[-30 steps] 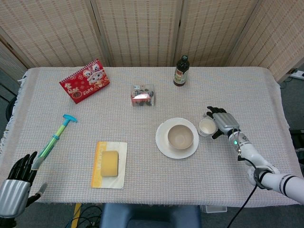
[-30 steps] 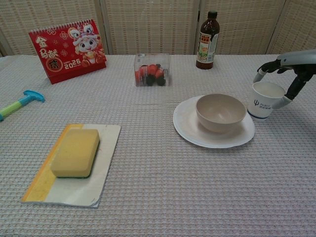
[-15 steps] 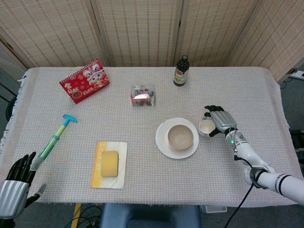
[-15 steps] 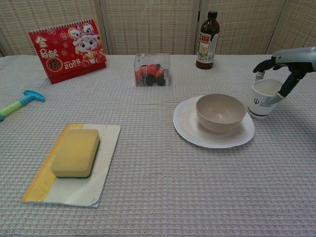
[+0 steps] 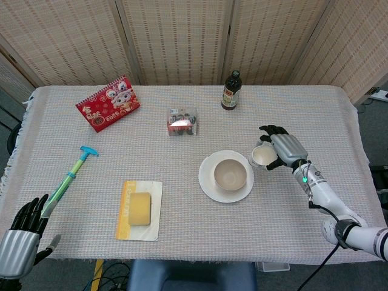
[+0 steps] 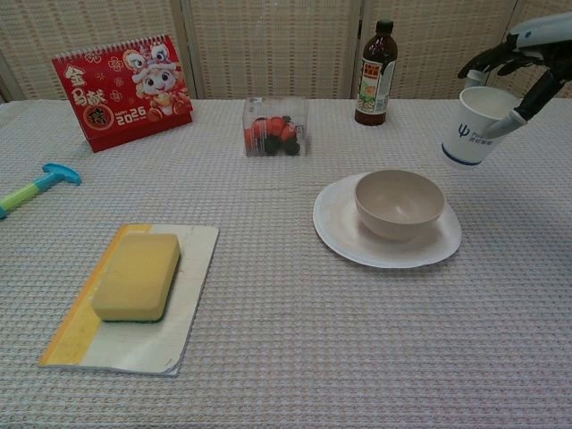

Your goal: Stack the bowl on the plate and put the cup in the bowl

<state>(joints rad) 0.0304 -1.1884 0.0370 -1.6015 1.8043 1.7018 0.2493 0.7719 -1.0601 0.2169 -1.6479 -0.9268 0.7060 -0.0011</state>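
Note:
A beige bowl (image 5: 230, 174) (image 6: 399, 203) sits on the white plate (image 5: 207, 182) (image 6: 340, 231) right of the table's middle. My right hand (image 5: 284, 149) (image 6: 527, 54) grips a white paper cup (image 5: 263, 156) (image 6: 475, 126) with a blue mark. The cup hangs in the air, tilted, just right of the bowl and above the table. My left hand (image 5: 21, 236) shows at the lower left corner of the head view, over the table's front left corner, fingers spread and holding nothing.
A dark bottle (image 5: 230, 90) (image 6: 375, 73) stands behind the plate. A clear box of berries (image 5: 182, 121) (image 6: 275, 126), a red calendar (image 5: 108, 103) (image 6: 123, 91), a blue-green tool (image 5: 70, 177) (image 6: 34, 188) and a yellow sponge (image 5: 140, 208) (image 6: 137, 275) on a board lie to the left.
My right hand has lifted the cup off the table and carried it up and slightly toward the bowl. The left hand has barely moved.

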